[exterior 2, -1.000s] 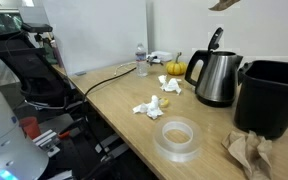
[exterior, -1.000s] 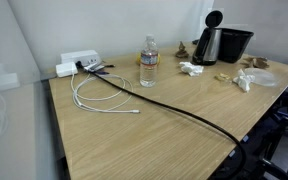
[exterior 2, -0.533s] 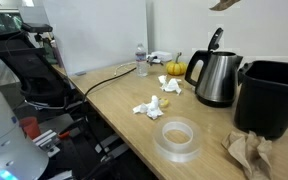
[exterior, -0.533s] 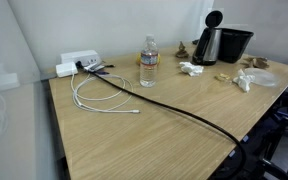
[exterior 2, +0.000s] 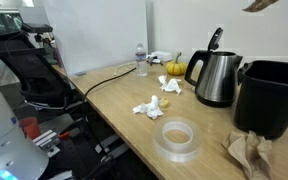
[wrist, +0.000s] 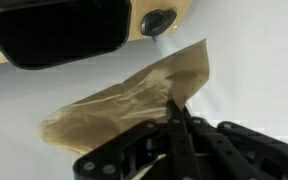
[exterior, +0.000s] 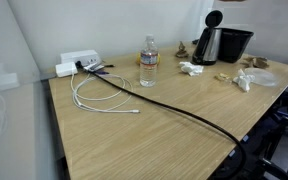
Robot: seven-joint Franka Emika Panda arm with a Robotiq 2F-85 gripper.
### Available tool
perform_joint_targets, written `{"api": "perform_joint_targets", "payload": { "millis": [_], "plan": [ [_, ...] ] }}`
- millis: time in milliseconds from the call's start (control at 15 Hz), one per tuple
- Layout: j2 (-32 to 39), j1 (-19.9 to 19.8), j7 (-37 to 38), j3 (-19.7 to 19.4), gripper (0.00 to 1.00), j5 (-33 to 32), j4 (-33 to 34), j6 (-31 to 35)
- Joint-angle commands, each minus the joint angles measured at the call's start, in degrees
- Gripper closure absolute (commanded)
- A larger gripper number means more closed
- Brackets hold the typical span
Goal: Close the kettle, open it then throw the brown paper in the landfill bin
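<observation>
In the wrist view my gripper [wrist: 174, 108] is shut on a sheet of brown paper [wrist: 124, 98] and holds it high above the table. Below it are the black landfill bin [wrist: 59, 35] and the kettle [wrist: 157, 22], seen from above. In an exterior view the held brown paper [exterior 2: 262, 5] hangs at the top edge, above the bin [exterior 2: 274, 95]; the gripper itself is out of that frame. The steel kettle [exterior 2: 216, 78] stands left of the bin with its lid up. Kettle [exterior: 208, 42] and bin [exterior: 235, 42] also show at the table's far end.
A second crumpled brown paper [exterior 2: 249, 152], a clear tape roll [exterior 2: 177, 137], white tissue [exterior 2: 149, 107], a small pumpkin [exterior 2: 174, 68] and a water bottle [exterior 2: 141, 60] are on the table. A black cable [exterior: 174, 108] and white cords [exterior: 99, 95] cross it.
The held brown paper has moved right along the top of the exterior view, from above the kettle to above the bin. Nothing on the table has moved.
</observation>
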Motion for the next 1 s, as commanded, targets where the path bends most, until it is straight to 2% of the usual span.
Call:
{"api": "perform_joint_targets", "payload": {
  "millis": [0, 400, 933],
  "plan": [
    [4.5, 2.9, 6.4, -2.8, 1.00, -2.7, 2.9, -2.4],
    [11.4, 5.2, 13.7, -5.8, 1.00, -3.7, 6.4, -7.2],
    [16.6, 5.8, 15.6, -7.9, 1.00, -3.1, 8.1, -11.6]
  ]
}}
